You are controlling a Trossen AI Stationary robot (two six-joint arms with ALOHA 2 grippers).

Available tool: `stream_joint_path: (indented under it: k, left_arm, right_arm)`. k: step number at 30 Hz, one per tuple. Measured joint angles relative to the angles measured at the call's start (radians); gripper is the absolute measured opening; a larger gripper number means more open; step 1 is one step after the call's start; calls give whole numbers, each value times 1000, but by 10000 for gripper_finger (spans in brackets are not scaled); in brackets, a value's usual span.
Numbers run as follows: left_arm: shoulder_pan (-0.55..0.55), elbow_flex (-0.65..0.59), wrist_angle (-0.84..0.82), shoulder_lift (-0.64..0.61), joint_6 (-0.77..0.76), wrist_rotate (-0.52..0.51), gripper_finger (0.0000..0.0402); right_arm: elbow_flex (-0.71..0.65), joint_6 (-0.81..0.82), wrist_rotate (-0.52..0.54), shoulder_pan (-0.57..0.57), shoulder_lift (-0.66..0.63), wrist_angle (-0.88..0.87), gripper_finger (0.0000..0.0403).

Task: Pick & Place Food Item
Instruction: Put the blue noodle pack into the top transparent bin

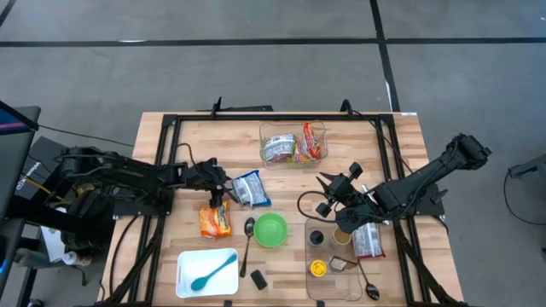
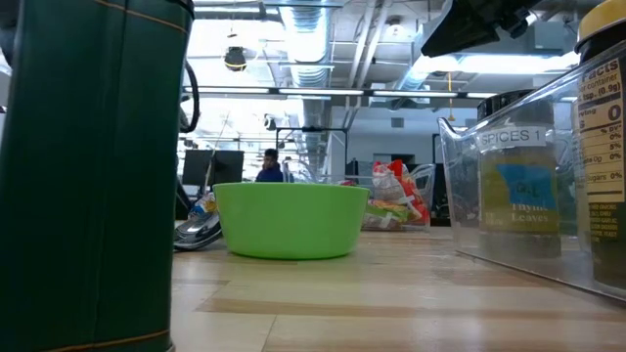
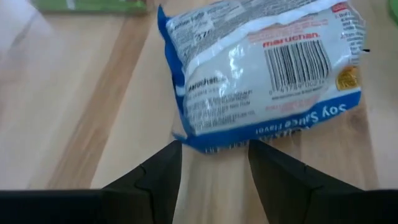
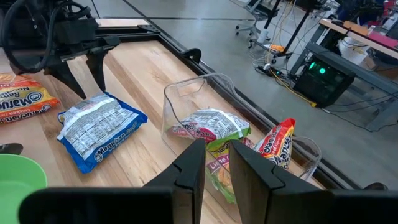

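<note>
Wooden worktop point(image 1: 196, 136) seen from above, with both dark arms reaching inward. Left claw point(image 1: 220, 194) low over the worktop, just beside the blue-and-white ramen packet point(image 1: 251, 188); fingers point(image 3: 155, 180) apart, with nothing between them, tips at the packet's near edge. Packet lying flat on the bare wood, barcode face up, between the left claw and the clear bin point(image 1: 293, 144) at the far edge. Clear bin holding further noodle packets point(image 4: 211, 127), one of them red and standing on end. Orange ramen packet point(image 1: 215, 220) flat on the worktop, directly beneath the left claw in the overhead view, near the green bowl point(image 1: 270, 229). Metal spoon point(image 1: 247, 243) just left of the bowl; white tray point(image 1: 183, 281) with a teal spoon point(image 1: 213, 270) at the near corner. Right claw point(image 1: 328, 192) raised over the worktop right of centre, pointing toward the clear bin, fingers point(image 4: 193, 165) close together with a narrow gap, holding nothing. Spice container point(image 1: 320, 294) of clear plastic under the right arm.
</note>
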Motion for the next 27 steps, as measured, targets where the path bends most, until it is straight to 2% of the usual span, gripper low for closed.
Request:
stream_joint_path:
  k: [7,14,18,27]
  left_arm:
    - [0,0,114,91,29,-19,182]
    - [0,0,124,137,30,-19,178]
    - [0,0,125,132,30,-18,153]
    - [0,0,147,128,28,-18,72]
  right_arm:
    - [0,0,0,0,0,0,66]
    - [0,0,0,0,0,0,66]
    - [0,0,0,0,0,0,66]
    - [0,0,0,0,0,0,66]
